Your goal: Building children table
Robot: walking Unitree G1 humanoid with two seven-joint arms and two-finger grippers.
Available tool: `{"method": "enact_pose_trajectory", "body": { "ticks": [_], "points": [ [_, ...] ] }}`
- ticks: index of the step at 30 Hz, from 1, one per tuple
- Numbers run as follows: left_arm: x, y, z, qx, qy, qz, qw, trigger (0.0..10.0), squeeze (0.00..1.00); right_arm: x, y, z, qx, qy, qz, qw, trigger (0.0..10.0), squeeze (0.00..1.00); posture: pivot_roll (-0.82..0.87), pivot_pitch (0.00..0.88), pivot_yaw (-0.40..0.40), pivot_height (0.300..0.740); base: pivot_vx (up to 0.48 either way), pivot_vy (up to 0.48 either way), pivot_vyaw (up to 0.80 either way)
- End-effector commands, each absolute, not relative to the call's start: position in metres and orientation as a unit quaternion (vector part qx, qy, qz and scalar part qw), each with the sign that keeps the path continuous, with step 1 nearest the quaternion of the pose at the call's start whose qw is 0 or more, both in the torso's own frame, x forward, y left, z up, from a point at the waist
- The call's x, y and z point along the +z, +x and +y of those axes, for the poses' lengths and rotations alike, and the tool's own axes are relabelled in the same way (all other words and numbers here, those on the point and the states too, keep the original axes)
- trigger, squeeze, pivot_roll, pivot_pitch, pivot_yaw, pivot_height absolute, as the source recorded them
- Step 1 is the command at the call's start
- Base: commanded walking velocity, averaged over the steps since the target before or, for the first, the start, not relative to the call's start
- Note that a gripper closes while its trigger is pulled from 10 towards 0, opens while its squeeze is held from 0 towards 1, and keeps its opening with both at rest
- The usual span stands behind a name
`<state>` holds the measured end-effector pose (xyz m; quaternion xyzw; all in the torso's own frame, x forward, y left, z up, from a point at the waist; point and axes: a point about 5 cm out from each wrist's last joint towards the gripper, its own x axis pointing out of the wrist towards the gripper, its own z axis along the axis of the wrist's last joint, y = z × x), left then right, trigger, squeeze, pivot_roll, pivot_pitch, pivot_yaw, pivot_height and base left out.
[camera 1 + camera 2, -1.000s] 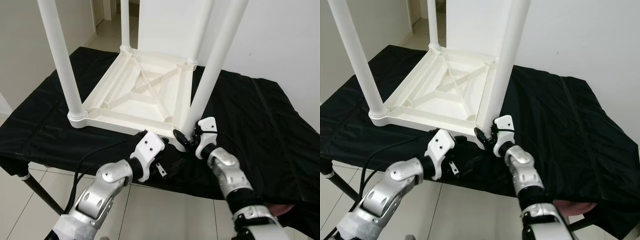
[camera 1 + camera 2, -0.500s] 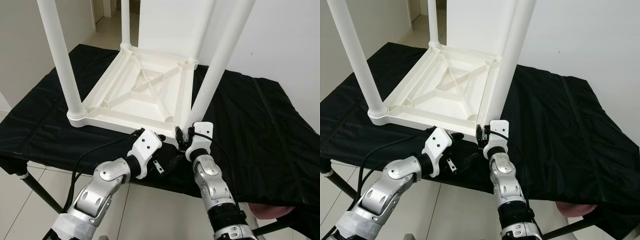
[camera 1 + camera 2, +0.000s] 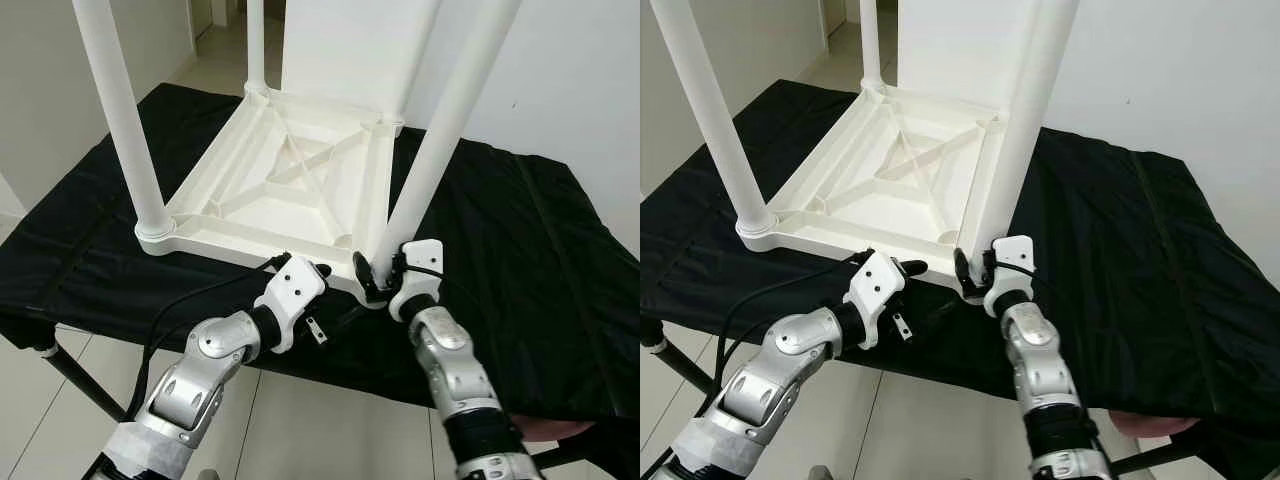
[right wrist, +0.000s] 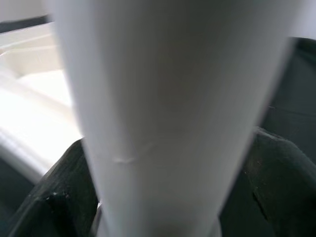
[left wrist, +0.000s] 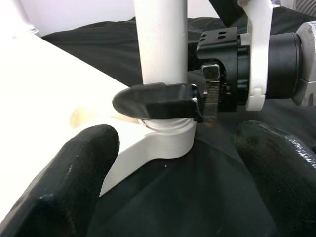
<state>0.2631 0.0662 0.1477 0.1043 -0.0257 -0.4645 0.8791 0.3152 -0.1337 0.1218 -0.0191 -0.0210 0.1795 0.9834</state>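
White children table (image 3: pixel 290 185), inverted on the black-draped table (image 3: pixel 520 240) so sockets face up; right hand (image 3: pixel 375 282) open round near-corner leg (image 3: pixel 440 130) at its socket (seating it, presumably); left hand (image 5: pixel 173 163) released beside that corner.

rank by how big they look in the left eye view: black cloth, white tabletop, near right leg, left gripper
1. black cloth, covers the most area
2. white tabletop, upside down on the cloth
3. near right leg, long but thin, top cut off by the frame
4. left gripper, smallest, though nearest the camera
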Motion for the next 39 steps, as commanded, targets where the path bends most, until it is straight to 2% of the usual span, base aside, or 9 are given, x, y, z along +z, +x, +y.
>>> {"method": "enact_pose_trajectory", "body": {
  "ticks": [1, 13, 14, 15, 16, 17, 30, 32, 39],
  "points": [
    [0.146, 0.265, 0.067, -0.447, 0.11, -0.025, 0.888, 10.0, 0.0, 0.123, 0.319, -0.137, 0.214, -0.026, -0.023, 0.976, 10.0, 0.0, -0.02, 0.0, -0.087, 0.74, 0.0, 0.0, 0.0],
    [0.147, 0.261, 0.058, -0.463, 0.108, -0.029, 0.879, 10.0, 0.0, 0.127, 0.342, -0.134, 0.366, -0.075, 0.001, 0.928, 10.0, 0.0, -0.04, 0.0, -0.057, 0.74, 0.0, 0.0, 0.0],
    [0.147, 0.261, 0.057, -0.464, 0.108, -0.03, 0.879, 10.0, 0.0, 0.124, 0.344, -0.135, 0.377, -0.078, 0.014, 0.923, 4.9, 0.0, -0.03, 0.0, -0.056, 0.74, 0.0, 0.0, 0.0],
    [0.147, 0.261, 0.057, -0.464, 0.108, -0.03, 0.879, 10.0, 0.0, 0.124, 0.344, -0.135, 0.377, -0.078, 0.014, 0.923, 4.9, 0.0, -0.03, 0.0, -0.056, 0.74, 0.0, 0.0, 0.0],
    [0.148, 0.261, 0.057, -0.464, 0.107, -0.03, 0.879, 10.0, 0.0, 0.121, 0.346, -0.136, 0.383, -0.082, 0.022, 0.92, 1.6, 0.0, -0.03, 0.0, -0.056, 0.74, 0.0, 0.0, 0.0],
    [0.148, 0.261, 0.057, -0.465, 0.107, -0.031, 0.878, 10.0, 0.0, 0.12, 0.347, -0.137, 0.385, -0.084, 0.029, 0.919, 0.0, 0.0, -0.03, 0.0, -0.061, 0.74, 0.0, 0.0, 0.0],
    [0.151, 0.263, 0.057, -0.458, 0.105, -0.038, 0.882, 10.0, 0.0, 0.113, 0.346, -0.146, 0.393, -0.077, 0.051, 0.915, 0.0, 0.0, -0.02, 0.0, -0.079, 0.74, 0.0, 0.0, 0.0],
    [0.152, 0.263, 0.055, -0.456, 0.102, -0.04, 0.883, 10.0, 0.0, 0.115, 0.348, -0.147, 0.369, -0.072, 0.04, 0.926, 10.0, 0.0, -0.03, 0.0, -0.082, 0.74, 0.0, 0.0, 0.0],
    [0.15, 0.263, 0.054, -0.456, 0.101, -0.037, 0.883, 10.0, 0.0, 0.113, 0.354, -0.143, 0.269, -0.06, 0.048, 0.96, 10.0, 0.0, -0.03, 0.0, -0.075, 0.74, 0.0, 0.0, 0.0]
  ]
}}
